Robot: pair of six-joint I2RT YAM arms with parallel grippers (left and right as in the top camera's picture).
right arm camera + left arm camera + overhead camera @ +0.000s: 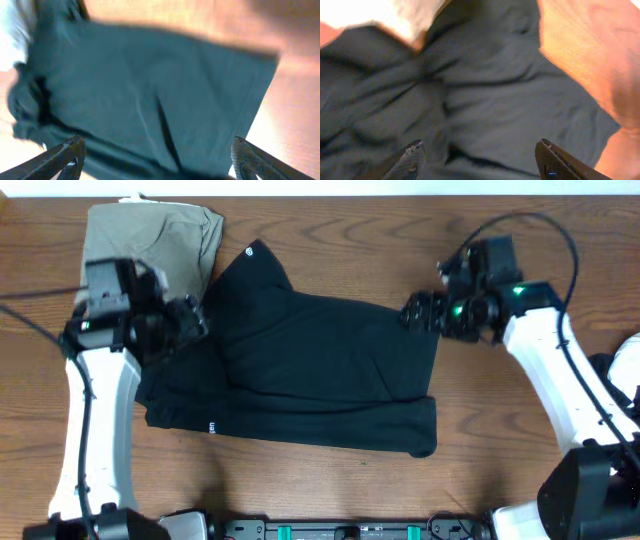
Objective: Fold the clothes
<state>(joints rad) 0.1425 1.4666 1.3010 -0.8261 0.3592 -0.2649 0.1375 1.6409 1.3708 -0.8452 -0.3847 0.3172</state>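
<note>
Black garment [320, 370] folded mid-desk, a spread tool at each end.

The garment's long axis runs left to right across the desk [350, 230], dipping slightly toward the right, and a pointed flap at its left end juts toward the far edge. That left end meets the olive garment [150, 235], which lies by the desk's far edge. Wood shows in a broad band along the near edge and beyond the right end. The left tool [190, 320] hangs over the left end, the right tool [415, 310] over the far right corner. Each has its jaws wide apart with nothing between. The wrist views are blurred, but the fingertips are well clear of the cloth.
</note>
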